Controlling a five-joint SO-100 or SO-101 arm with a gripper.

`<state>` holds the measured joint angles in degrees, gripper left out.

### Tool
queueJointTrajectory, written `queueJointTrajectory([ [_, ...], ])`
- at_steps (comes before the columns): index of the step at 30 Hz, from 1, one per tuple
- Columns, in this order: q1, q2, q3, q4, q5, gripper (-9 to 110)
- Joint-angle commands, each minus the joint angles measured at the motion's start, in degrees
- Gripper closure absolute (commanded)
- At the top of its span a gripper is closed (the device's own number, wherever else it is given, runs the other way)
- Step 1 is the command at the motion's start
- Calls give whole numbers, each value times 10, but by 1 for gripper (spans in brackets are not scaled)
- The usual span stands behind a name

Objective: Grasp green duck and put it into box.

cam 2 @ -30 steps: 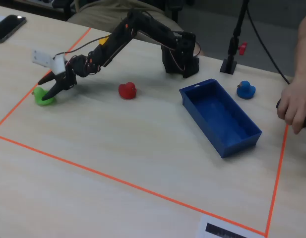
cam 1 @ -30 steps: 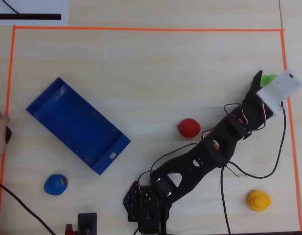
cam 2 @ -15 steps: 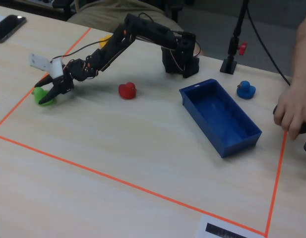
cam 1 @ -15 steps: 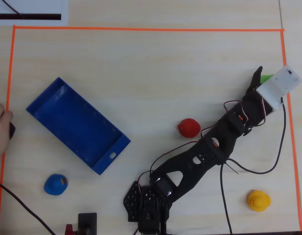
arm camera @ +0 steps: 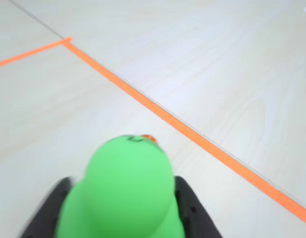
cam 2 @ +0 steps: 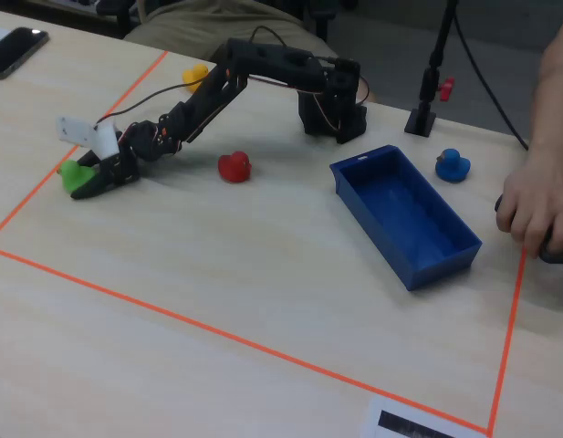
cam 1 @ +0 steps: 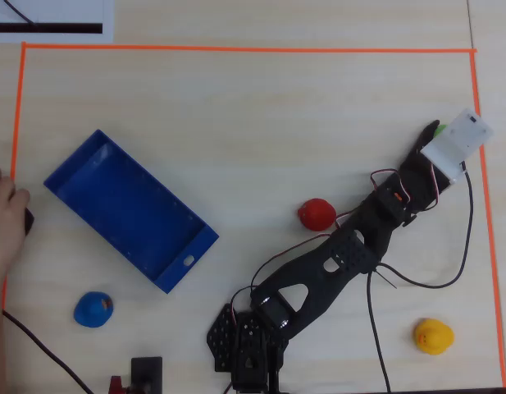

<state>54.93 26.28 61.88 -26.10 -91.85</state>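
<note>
A pale wooden table (cam 1: 236,123) carried an orange tape border (cam 1: 236,49), and a person's hand (cam 2: 536,205) rested at the right edge of the fixed view. The black arm (cam 1: 335,263) reached toward the overhead view's upper right, its gripper (arm camera: 125,208) low there. Its jaws were clenched on the green duck (arm camera: 123,193). The box (cam 1: 129,209) lay well apart at left.
</note>
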Motion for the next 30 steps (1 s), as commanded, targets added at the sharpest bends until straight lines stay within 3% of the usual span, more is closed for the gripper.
queueJointTrajectory([
  [1,5,42,-27,49,23,101],
  [9,-15,279,59,318,163,101],
  [16,-120,586,186,610,257,101],
  [23,-330,839,299,853,343,101],
  [30,-642,921,302,1080,519,101],
])
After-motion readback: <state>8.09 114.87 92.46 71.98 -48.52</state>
